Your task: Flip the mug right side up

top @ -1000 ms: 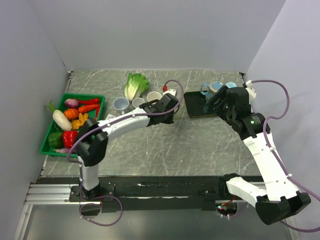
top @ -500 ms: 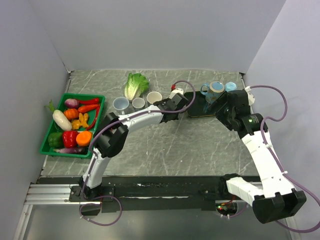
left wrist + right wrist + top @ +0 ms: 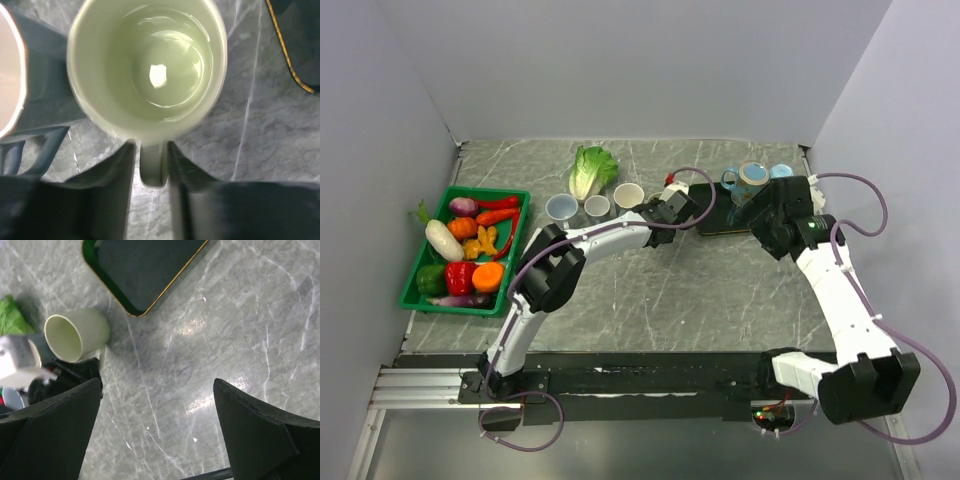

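Note:
The pale green mug [image 3: 150, 75] fills the left wrist view with its open mouth facing the camera. My left gripper [image 3: 150, 150] is opening around the mug's handle, one finger on each side. In the right wrist view the mug [image 3: 75, 335] is tilted just left of the dark tray [image 3: 145, 270], with the left gripper [image 3: 65, 375] behind it. In the top view the left gripper [image 3: 672, 208] hides most of the mug. My right gripper [image 3: 156, 385] is open and empty above bare table; in the top view the right gripper [image 3: 763, 213] hovers over the tray [image 3: 715, 222].
Blue mugs [image 3: 748, 178] stand at the tray's back. Three small cups [image 3: 596, 205] and a lettuce [image 3: 591, 168] are left of the mug. A green crate of vegetables [image 3: 470, 245] is at the far left. A blue cup [image 3: 40, 100] is close beside the mug.
My left gripper has moved down with the mug in it. My right gripper has moved down.

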You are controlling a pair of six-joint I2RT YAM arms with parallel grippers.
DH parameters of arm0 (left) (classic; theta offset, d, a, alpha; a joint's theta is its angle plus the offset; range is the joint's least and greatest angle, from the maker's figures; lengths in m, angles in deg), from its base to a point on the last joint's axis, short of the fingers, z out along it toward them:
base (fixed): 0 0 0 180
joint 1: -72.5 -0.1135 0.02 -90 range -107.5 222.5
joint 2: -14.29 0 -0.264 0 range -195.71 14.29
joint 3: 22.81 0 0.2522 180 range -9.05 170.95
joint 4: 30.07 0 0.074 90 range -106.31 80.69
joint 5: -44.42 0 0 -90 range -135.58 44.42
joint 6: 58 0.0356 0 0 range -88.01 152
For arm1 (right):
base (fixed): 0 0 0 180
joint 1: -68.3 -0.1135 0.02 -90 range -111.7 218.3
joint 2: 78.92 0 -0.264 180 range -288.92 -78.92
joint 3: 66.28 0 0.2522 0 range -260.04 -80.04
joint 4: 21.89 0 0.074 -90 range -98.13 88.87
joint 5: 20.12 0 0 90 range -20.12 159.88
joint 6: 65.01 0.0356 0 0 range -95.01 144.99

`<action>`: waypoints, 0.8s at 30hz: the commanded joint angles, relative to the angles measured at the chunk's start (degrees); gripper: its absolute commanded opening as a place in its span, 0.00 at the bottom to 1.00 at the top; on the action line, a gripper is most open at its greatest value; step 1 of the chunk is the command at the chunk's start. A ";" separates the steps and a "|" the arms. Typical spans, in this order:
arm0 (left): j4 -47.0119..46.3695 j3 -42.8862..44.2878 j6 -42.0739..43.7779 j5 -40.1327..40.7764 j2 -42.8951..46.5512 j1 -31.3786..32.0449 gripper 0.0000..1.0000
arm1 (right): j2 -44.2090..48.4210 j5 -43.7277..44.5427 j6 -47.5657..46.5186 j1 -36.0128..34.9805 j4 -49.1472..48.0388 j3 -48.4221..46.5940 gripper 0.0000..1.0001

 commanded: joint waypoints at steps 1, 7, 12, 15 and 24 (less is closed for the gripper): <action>-2.71 3.45 0.74 2.66 0.64 0.28 0.46 | -2.65 -0.86 3.41 2.64 -0.80 -3.97 1.00; -6.92 0.12 1.09 -1.64 4.76 0.28 0.71 | -10.21 -3.14 6.31 5.63 -3.27 -10.91 1.00; -7.64 -0.94 -0.22 -7.00 10.03 0.28 0.74 | -20.57 -4.20 8.33 7.57 -3.98 -20.04 1.00; -7.64 -2.43 -1.28 -8.41 14.25 0.19 0.76 | -27.52 -5.61 8.34 7.75 -4.15 -26.19 1.00; -4.48 -11.12 -3.03 -9.03 28.75 0.19 0.81 | -41.23 -3.60 21.31 7.75 -4.42 -35.44 0.99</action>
